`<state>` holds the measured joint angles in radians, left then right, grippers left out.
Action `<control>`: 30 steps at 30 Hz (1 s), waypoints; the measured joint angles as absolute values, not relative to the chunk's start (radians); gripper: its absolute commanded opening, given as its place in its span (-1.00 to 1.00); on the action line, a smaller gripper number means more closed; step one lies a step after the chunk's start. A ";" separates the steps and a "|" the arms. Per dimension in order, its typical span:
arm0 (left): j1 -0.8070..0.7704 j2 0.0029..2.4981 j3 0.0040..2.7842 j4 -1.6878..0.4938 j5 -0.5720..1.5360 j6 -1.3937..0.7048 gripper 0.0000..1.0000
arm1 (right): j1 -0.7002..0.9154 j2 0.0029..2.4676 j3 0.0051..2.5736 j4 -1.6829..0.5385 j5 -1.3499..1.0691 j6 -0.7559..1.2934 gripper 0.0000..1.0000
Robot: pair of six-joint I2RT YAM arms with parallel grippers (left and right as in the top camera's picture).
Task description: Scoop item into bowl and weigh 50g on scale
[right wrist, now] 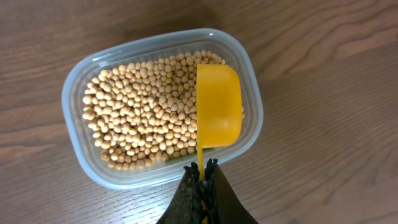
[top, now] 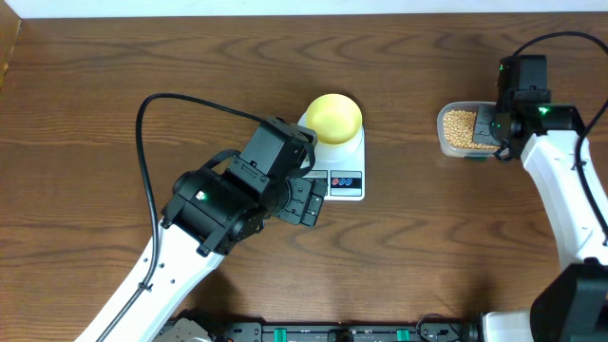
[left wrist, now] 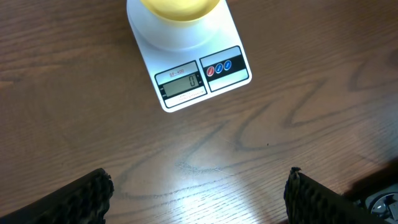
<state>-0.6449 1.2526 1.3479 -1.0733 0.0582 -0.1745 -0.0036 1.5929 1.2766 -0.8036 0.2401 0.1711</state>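
The pale-yellow bowl (top: pixel 333 117) stands on the white scale (top: pixel 346 183), also in the left wrist view (left wrist: pixel 186 3) with the scale (left wrist: pixel 193 59) whose display reads 0. My left gripper (left wrist: pixel 198 196) is open and empty over bare wood just in front of the scale. The tan beans (right wrist: pixel 143 118) fill a clear tub (right wrist: pixel 79 93), seen overhead too (top: pixel 460 128). My right gripper (right wrist: pixel 203 171) is shut on the handle of a bright yellow scoop (right wrist: pixel 217 104), which sits empty over the tub's right side.
The wooden table (top: pixel 114 85) runs to a pale edge at the top. The left arm's black cable (top: pixel 152 104) loops over the table left of the scale. The right arm (top: pixel 570 199) comes in along the right edge.
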 measured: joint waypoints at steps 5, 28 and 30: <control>-0.645 1.253 1.348 -1.073 0.058 -0.175 0.82 | -0.004 1.613 1.277 -0.799 0.240 0.171 -0.98; -0.645 1.253 1.348 -1.073 0.058 -0.175 0.82 | -0.025 1.628 1.279 -0.855 0.104 0.227 -0.98; -0.645 1.253 1.348 -1.073 0.058 -0.175 0.82 | -0.039 1.628 1.280 -0.860 0.084 0.231 -0.98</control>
